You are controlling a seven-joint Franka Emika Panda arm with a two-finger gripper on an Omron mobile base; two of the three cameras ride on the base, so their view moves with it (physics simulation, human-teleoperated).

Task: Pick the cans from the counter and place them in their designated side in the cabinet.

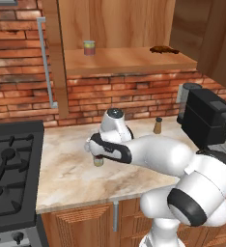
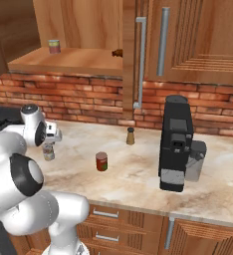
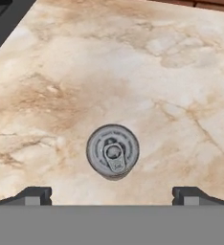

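Relative to the beige counter point(image 2: 138, 174): two cans stand on it, one silvery point(image 2: 49, 152) and one dark red point(image 2: 102, 161), plus one brown shaker point(image 2: 131, 136) and one black coffee machine point(image 2: 175, 143). Above it, one greenish-topped can point(image 2: 54, 47) sits on the cabinet shelf point(image 2: 73, 62).

We see gripper point(image 2: 49, 148) at frame left over silvery can point(image 2: 49, 154) on counter point(image 2: 133, 172); dark red can point(image 2: 102, 161) centre, cabinet point(image 2: 68, 60) upper left.
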